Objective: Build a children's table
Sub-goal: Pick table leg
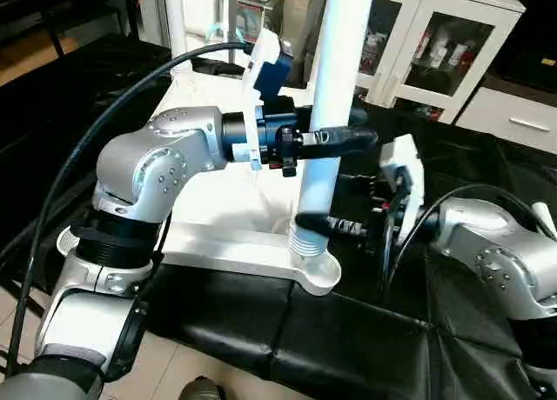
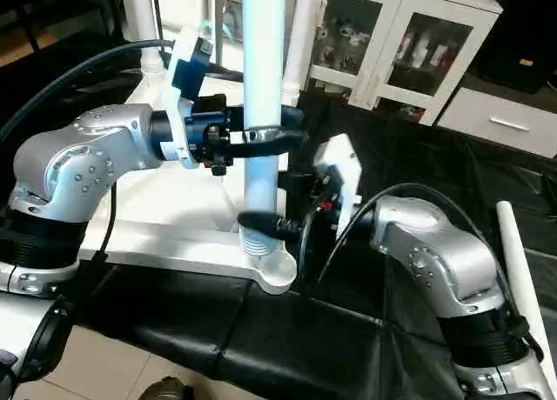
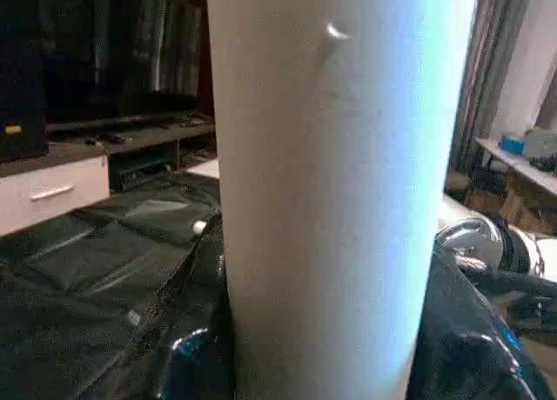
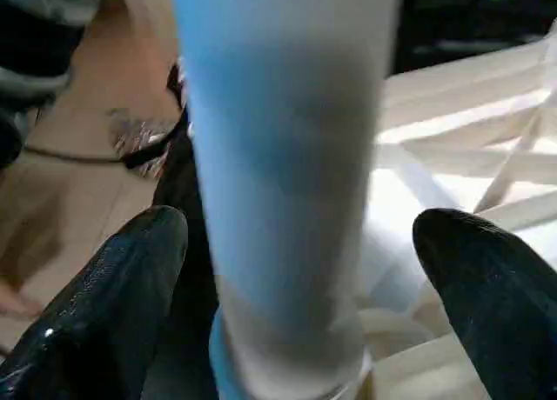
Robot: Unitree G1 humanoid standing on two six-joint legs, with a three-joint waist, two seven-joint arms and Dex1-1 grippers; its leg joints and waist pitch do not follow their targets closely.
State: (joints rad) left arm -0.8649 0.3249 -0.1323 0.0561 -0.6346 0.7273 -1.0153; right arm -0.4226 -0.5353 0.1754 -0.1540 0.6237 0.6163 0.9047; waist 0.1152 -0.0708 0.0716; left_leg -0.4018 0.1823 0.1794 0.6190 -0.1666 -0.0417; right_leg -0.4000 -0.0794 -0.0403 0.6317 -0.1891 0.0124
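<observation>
White plastic, smooth and a little glossy: the leg (image 1: 335, 87) stands upright in the near corner socket (image 1: 315, 265) of the upturned top (image 1: 218, 204), which lies on black sheeting (image 1: 287, 330). My left hand (image 1: 344, 139) is clamped around the leg about halfway up. My right hand (image 4: 296, 287) is spread wide with the leg's foot between its fingers (image 4: 113, 278), and I cannot tell whether they touch it. The leg is a hollow tapered tube with ridged rings at its base; I judge it light and stiff, but slick enough to slip under a loose grip. Holding low, near the rings, should give the best purchase for seating it. The top's underside is ribbed in crossing bars, rigid, with rounded corners. Another leg (image 2: 522, 270) lies loose on the sheeting by my right arm.
</observation>
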